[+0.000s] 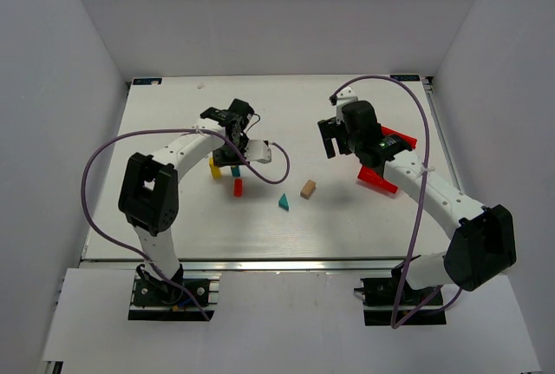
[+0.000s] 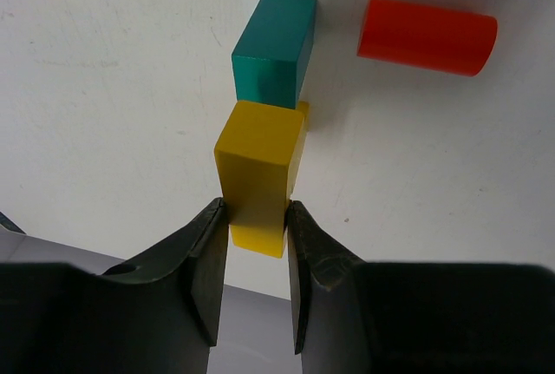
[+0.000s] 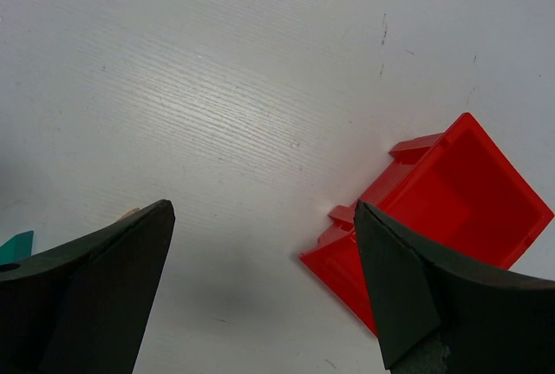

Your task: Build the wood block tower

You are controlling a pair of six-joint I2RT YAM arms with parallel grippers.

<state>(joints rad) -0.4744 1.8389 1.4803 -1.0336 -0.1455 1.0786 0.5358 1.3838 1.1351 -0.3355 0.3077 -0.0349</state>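
Left gripper (image 2: 257, 214): we see it clamped on the yellow painted wooden block (image 2: 260, 153).
Teal wooden block (image 2: 273, 44): just beyond it, perhaps touching.
Red wooden cylinder (image 2: 427, 34): lying nearby.
Teal wooden triangle (image 1: 284, 203), tan wooden cube (image 1: 308, 188): mid-table, apart.
Right gripper (image 3: 262, 218): wide open, empty, near the red plastic bin (image 3: 451, 209).
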